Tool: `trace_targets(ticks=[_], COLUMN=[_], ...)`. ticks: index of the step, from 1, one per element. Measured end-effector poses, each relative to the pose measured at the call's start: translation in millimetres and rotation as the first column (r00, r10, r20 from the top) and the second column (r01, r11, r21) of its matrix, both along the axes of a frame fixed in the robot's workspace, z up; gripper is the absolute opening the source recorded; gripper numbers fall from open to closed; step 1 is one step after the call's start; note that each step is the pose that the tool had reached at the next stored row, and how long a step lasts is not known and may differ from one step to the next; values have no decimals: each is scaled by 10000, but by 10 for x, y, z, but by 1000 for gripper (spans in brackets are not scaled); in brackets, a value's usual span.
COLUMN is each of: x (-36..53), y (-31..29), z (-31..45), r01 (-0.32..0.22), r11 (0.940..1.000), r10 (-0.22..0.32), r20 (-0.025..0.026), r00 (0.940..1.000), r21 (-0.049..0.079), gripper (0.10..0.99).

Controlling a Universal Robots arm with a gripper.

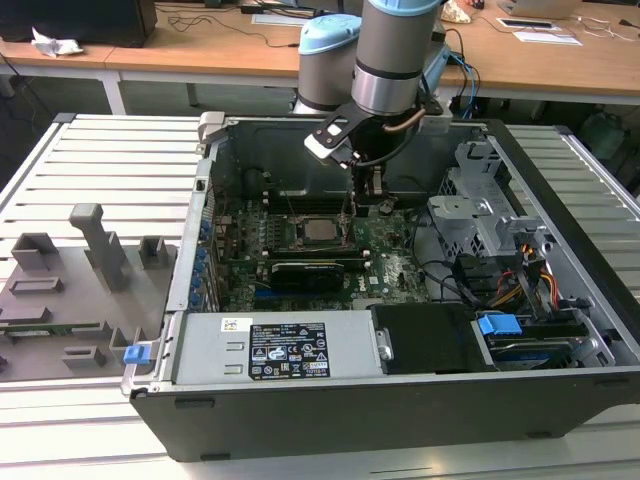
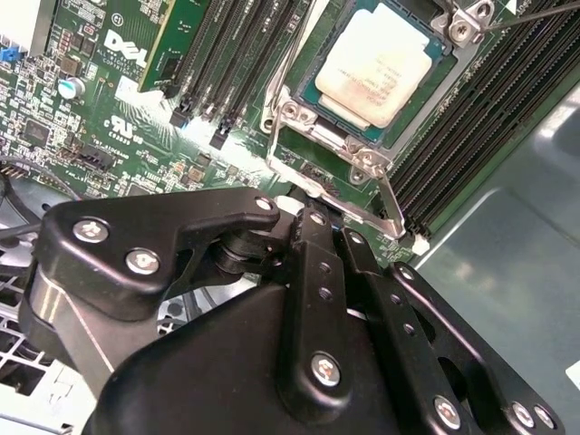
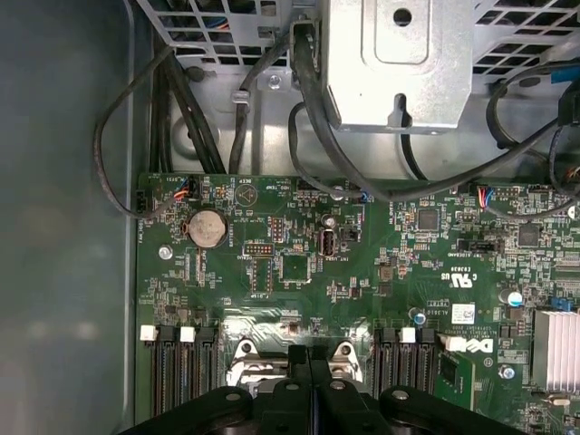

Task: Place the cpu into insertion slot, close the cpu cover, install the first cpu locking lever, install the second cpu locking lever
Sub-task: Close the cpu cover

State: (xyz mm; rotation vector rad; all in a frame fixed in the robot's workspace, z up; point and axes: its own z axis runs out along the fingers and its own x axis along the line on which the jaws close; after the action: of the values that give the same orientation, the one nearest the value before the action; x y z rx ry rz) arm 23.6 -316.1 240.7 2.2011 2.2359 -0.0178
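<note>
Nearest to us in the exterior view lies the power supply (image 1: 288, 350), with a black drive bay (image 1: 430, 335) to the exterior view's right of it, both inside the open computer case (image 1: 400, 420). Farther in comes the long black expansion card (image 1: 305, 270) on the green motherboard (image 1: 395, 262), and just beyond it the cpu (image 1: 320, 232) sits flat in the insertion slot (image 2: 460, 27), its pale top showing in the second wrist view through the window of the cpu cover (image 2: 326, 136), which looks to us to be folded down over it. The gripper (image 1: 362, 207) hangs just to the exterior view's right of the socket, low over the board; in the first wrist view we see its fingers (image 3: 299, 362) pressed together with nothing visible between them. A wire locking lever (image 2: 391, 204) runs close past the fingertips, and we cannot tell whether it is latched. We judge the chip light, stiff and delicate, best taken by opposite edges of its flat body; the lever we take for springy steel that will push back, best caught at its bent free end. Farthest stands the arm (image 1: 395, 50) before a wooden desk (image 1: 200, 45)
</note>
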Motion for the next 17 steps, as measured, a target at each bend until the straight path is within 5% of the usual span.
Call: trace_targets(ticks=[17], x=[-80], y=[0], z=[-7], r01=[1], r11=[10000], r10=[-1], r20=[0], r00=[10000], r21=[2], gripper=[106])
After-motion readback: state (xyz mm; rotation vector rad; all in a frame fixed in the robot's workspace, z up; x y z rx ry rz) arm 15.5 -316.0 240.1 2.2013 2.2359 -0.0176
